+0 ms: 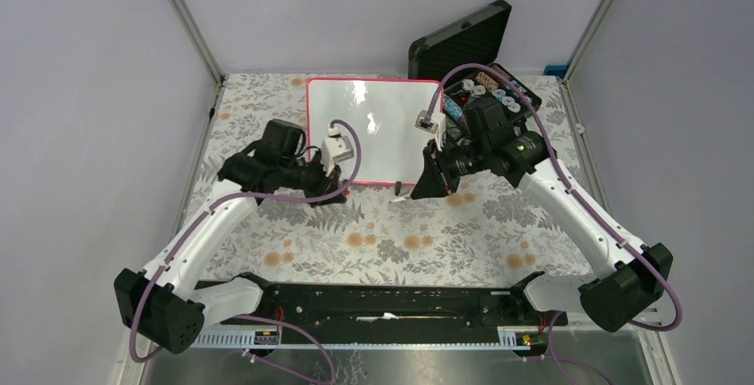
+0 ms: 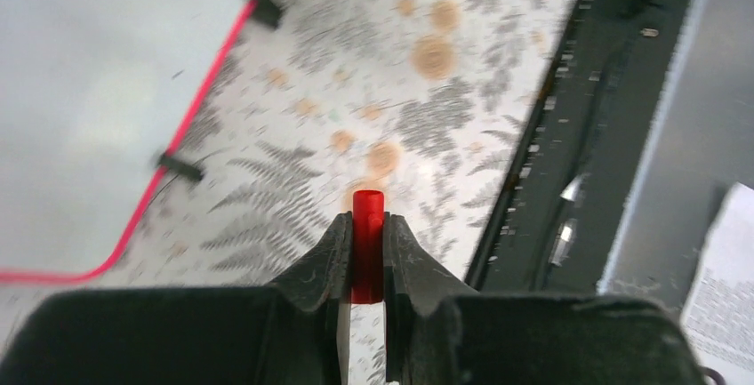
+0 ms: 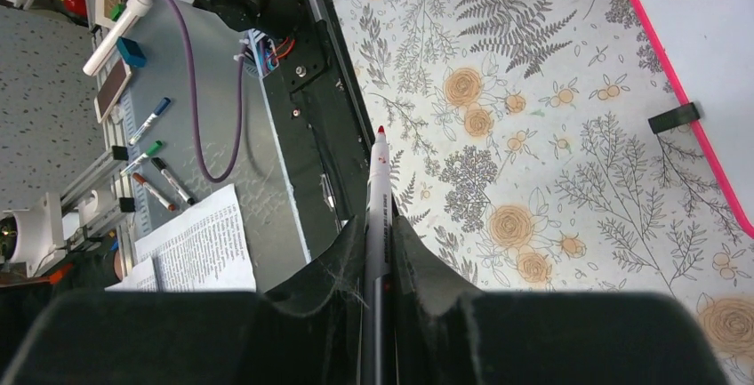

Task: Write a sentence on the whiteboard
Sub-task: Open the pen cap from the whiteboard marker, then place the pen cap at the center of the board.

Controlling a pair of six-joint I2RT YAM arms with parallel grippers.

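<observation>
The board [image 1: 378, 132] lies blank, far centre. The right gripper [image 3: 381, 236] clamps the marker [image 3: 378, 185], the left gripper [image 2: 367, 223] its cap [image 2: 367, 203] — pressed on gloss, the marker could twist, smearing strokes.

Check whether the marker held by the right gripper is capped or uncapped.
Uncapped. The marker shows a bare red tip beyond the right gripper, and the left gripper holds the red cap separately.

Whiteboard [image 1: 373, 132] lies flat, L arm [image 1: 213, 220] & R arm [image 1: 578, 212] at near edge, black case [image 1: 462, 43] back-R.
</observation>
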